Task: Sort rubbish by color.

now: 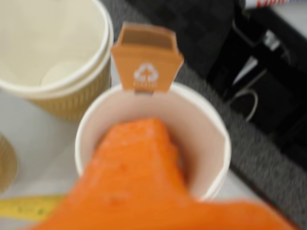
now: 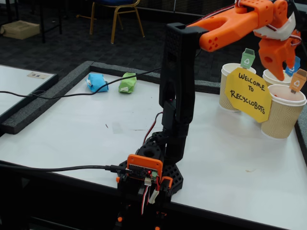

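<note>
Your orange two-finger gripper (image 2: 284, 61) hangs over the ribbed paper cup with the orange recycling tag (image 2: 284, 111); you cannot tell how its jaws stand. The light blue crumpled wad (image 2: 97, 82) and green crumpled wad (image 2: 127, 83) lie side by side, well apart from that cup, at the table's far edge.

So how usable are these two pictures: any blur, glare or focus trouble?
Wrist view: soft throughout, the orange hand a smeared mass filling the bottom, so its state is unreadable; the orange tag on the white cup is still legible as a recycling symbol. Fixed view: sharp and evenly lit, no harsh glare; the blue wad and green wad show clearly.
</note>
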Controlling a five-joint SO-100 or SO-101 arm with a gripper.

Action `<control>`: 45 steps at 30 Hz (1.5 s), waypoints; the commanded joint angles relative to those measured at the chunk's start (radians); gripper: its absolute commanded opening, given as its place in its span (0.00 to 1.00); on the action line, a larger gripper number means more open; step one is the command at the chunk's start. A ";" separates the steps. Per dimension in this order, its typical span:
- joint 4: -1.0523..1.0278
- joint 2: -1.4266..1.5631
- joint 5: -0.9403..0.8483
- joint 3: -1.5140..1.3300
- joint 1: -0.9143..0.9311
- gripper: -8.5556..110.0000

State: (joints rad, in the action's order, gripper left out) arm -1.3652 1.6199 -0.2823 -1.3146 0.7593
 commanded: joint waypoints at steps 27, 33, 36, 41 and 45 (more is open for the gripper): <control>-0.331 0.629 0.003 -0.138 -1.238 0.13; -0.351 0.693 0.003 -0.215 -1.414 0.13; -0.360 0.706 -0.009 -0.238 -1.419 0.13; -0.367 0.713 -0.023 -0.247 -1.422 0.13; -0.367 0.713 -0.032 -0.244 -1.425 0.13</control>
State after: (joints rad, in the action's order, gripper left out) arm -1.7303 2.2611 -0.2823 -1.5907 -0.6458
